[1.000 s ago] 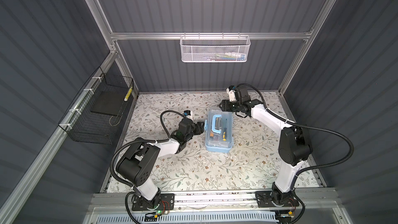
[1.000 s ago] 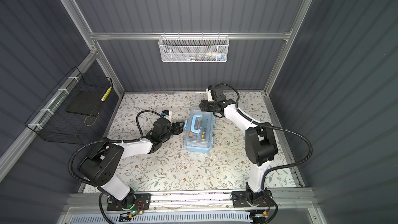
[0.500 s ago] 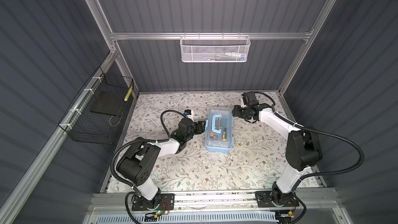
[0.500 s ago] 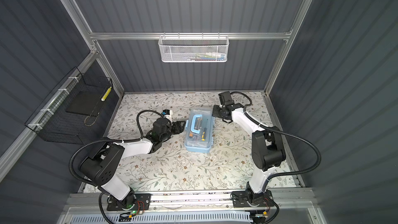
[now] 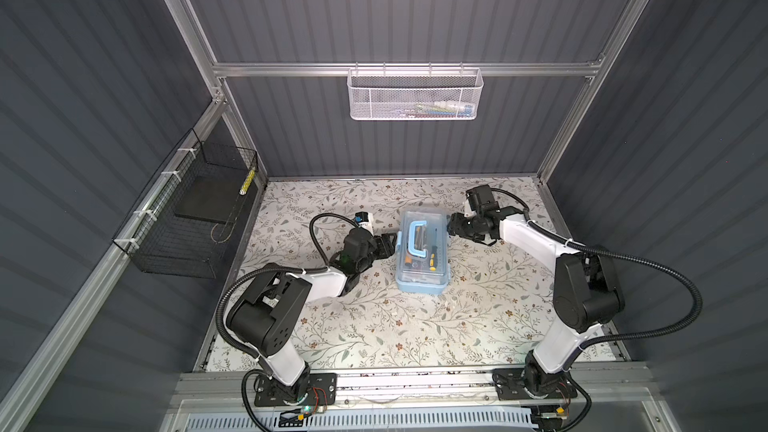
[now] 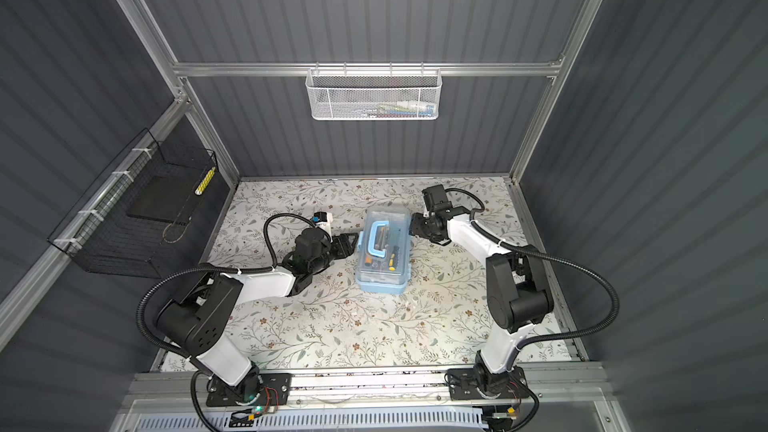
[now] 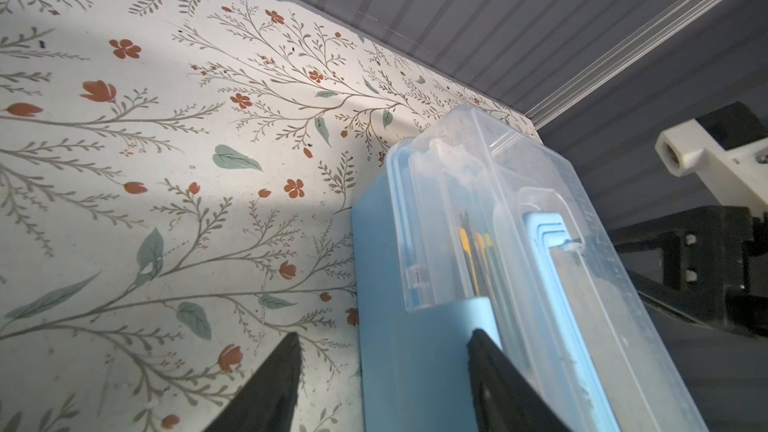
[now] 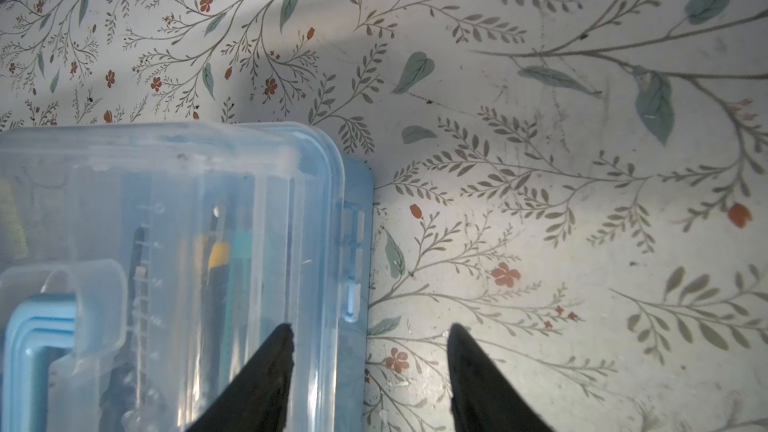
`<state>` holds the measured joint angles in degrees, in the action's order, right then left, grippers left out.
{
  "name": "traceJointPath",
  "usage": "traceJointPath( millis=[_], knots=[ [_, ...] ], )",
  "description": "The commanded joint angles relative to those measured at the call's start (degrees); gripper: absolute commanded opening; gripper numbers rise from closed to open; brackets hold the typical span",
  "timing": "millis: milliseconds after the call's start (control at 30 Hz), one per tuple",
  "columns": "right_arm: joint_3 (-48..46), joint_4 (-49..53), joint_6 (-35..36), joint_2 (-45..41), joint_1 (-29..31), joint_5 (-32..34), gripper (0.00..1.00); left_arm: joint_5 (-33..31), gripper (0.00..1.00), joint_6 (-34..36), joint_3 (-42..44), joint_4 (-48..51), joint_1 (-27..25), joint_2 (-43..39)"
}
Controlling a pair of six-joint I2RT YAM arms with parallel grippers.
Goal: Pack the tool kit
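The tool kit (image 5: 423, 261) (image 6: 383, 261) is a light-blue box standing mid-table, its clear lid down and its blue handle (image 5: 415, 238) flat on top. Yellow-black screwdrivers (image 5: 432, 257) show through the lid. My left gripper (image 5: 390, 243) (image 6: 347, 245) (image 7: 382, 336) is open at the box's left side: one finger stands over the lid's edge, the other over the table, clear of the blue wall (image 7: 395, 243). My right gripper (image 5: 451, 226) (image 6: 412, 225) (image 8: 370, 328) is open at the right side near the far corner. It straddles the lid (image 8: 166, 201) edge without pinching it.
A white mesh basket (image 5: 415, 95) hangs on the back wall. A black wire basket (image 5: 195, 218) on the left wall holds a yellow item (image 5: 248, 180). Dark ribbed walls close in the floral table (image 5: 374, 326) on three sides.
My right gripper has swung from behind the box's far end round to its right side and come down beside the lid. The left arm and the box have stayed put.
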<state>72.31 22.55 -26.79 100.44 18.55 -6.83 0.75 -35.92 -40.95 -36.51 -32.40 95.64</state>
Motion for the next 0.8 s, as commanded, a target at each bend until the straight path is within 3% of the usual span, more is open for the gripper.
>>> traceJointPath(
  millis=[0, 333, 767],
  knots=[
    [2.01, -2.89, 1.17, 1.44, 1.74, -6.43, 0.6, -0.11, 0.63, -1.75, 1.47, 0.26, -0.12, -0.46],
    [5.08, -3.38, 1.24, 5.5, 3.38, -8.32, 0.59, 0.48, 0.53, -7.82, 4.55, -4.72, -0.12, 0.13],
    [3.98, -4.26, 0.96, 5.72, 3.69, -9.2, 0.59, -0.4, 0.55, -11.02, 6.08, -4.36, -0.2, -4.74]
  ],
)
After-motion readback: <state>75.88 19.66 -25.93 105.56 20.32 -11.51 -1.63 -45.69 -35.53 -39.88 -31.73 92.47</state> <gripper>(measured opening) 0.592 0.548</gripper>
